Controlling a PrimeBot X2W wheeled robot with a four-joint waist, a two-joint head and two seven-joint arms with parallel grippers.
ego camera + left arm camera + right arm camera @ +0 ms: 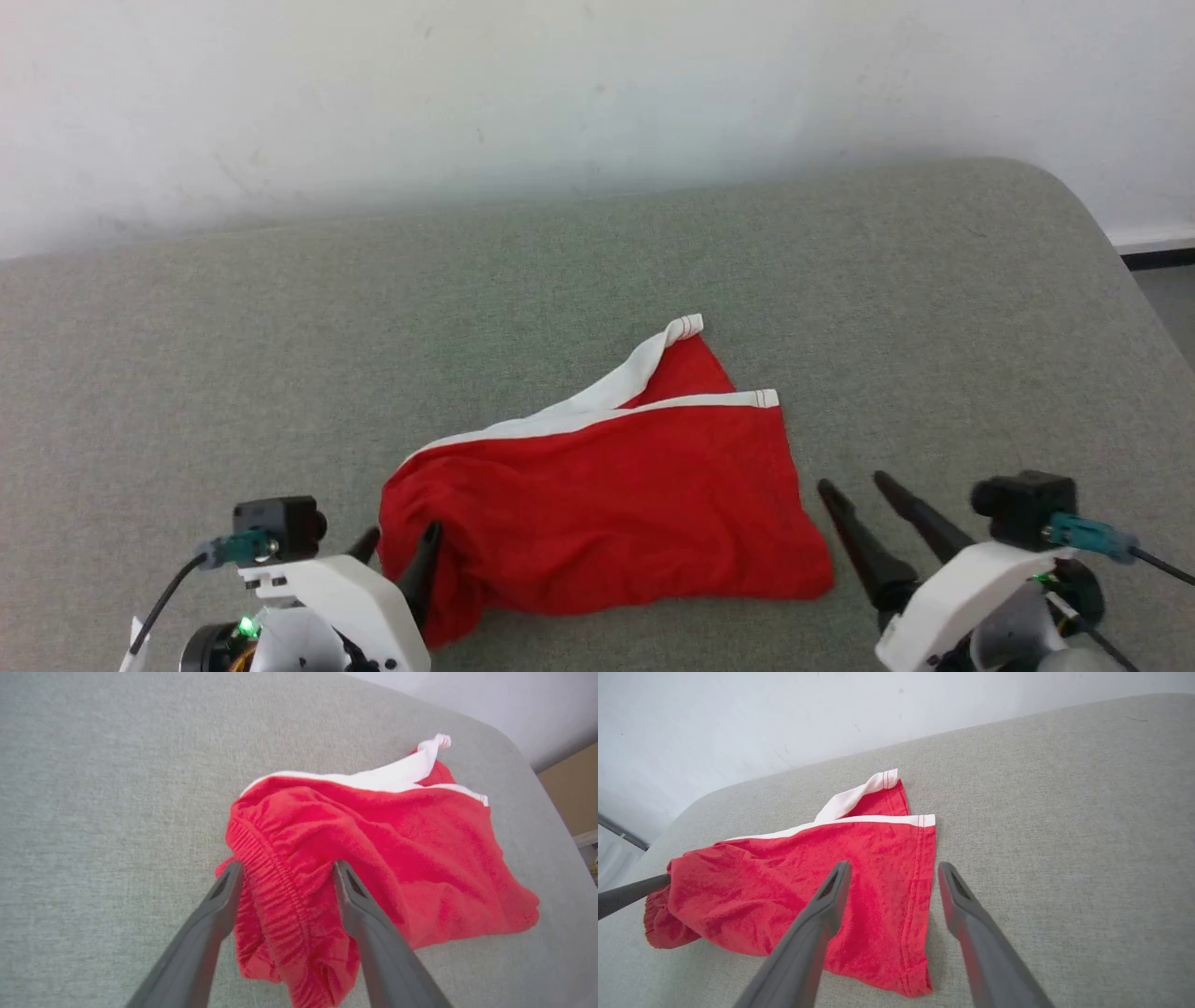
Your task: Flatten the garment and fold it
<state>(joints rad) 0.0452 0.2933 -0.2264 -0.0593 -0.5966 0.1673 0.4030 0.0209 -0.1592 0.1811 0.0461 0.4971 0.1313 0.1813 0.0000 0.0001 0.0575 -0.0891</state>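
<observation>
The garment (607, 485), red shorts with white trim, lies crumpled on the grey padded table (280, 327), one white-edged leg hem pointing to the far side. My left gripper (403, 534) is at its near left end, open, with the gathered waistband (275, 896) bunched loosely between its two spread fingers. My right gripper (851, 482) is open just off the garment's right hem, above the table. In the right wrist view one finger hangs over the red cloth (784, 882) and the other over bare table. No print shows on the upper side.
A white wall (597, 84) runs behind the table. The table's rounded right edge (1116, 243) drops to a dark floor strip. Bare table surface surrounds the garment on the left, far and right sides.
</observation>
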